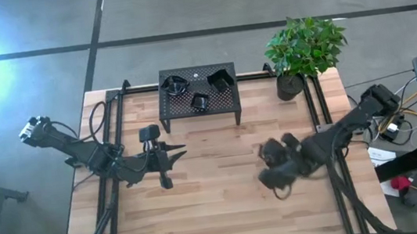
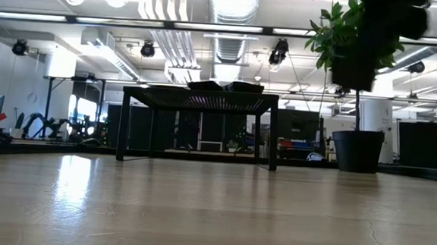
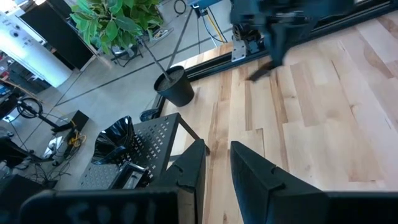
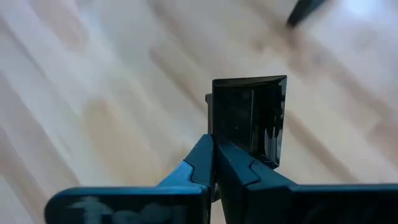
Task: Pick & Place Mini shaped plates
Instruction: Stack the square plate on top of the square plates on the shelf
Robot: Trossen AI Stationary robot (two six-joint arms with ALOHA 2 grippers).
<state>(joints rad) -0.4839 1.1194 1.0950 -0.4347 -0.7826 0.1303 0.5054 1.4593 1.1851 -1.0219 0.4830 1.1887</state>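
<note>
My right gripper (image 4: 214, 158) is shut on a small dark square dish (image 4: 249, 118) with a raised rim. In the high view it hovers, blurred, over the table's right middle (image 1: 275, 166). Three more dark dishes sit on top of the black perforated rack (image 1: 200, 112) at the far middle: one on its left (image 1: 174, 85), one on its right (image 1: 220, 79), one near its front (image 1: 200, 100). In the low view they show as low dark shapes on the rack top (image 2: 224, 86). My left gripper (image 1: 168, 162) waits open at the left middle, holding nothing. My right gripper pinches the square dish by one rim edge (image 4: 217, 134) between its two fingers, near a corner. The dish stands out beyond the fingertips with its hollow face toward the wrist camera. It is lifted clear of the wood below.
A potted plant (image 1: 303, 47) stands at the far right corner, its dark pot (image 2: 357, 150) right of the rack. Black rails run along both table sides (image 1: 111, 128). Bare wood (image 1: 218, 202) lies between the arms and toward the near edge.
</note>
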